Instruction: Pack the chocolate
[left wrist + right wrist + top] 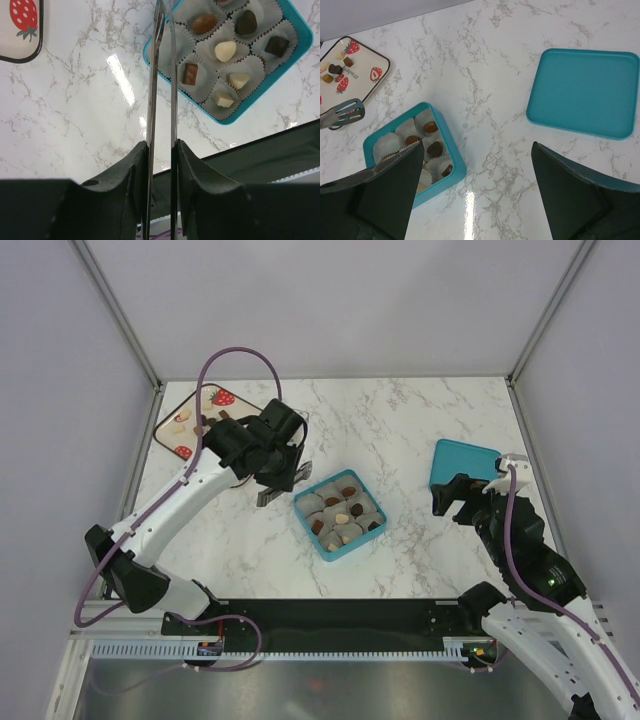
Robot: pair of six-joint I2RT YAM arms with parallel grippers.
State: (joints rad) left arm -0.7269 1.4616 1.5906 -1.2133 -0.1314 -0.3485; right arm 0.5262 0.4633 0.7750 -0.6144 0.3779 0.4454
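Note:
The chocolate lies in two places. Several pieces (225, 50) sit in white paper cups inside the teal box (308, 528), mid-table; it also shows in the right wrist view (450, 145). More pieces (181, 423) lie on the strawberry-print plate (160, 430) at the far left. My left gripper (283, 477) is shut on metal tongs (173, 100), whose tips (270, 496) hang just left of the box with nothing between them. My right gripper (455, 502) is open and empty, above bare table between the box and the lid.
The teal lid (462, 465) lies flat at the right, beside my right gripper; it also shows in the right wrist view (585, 92). The black rail (330, 615) runs along the near edge. Walls enclose the table on three sides.

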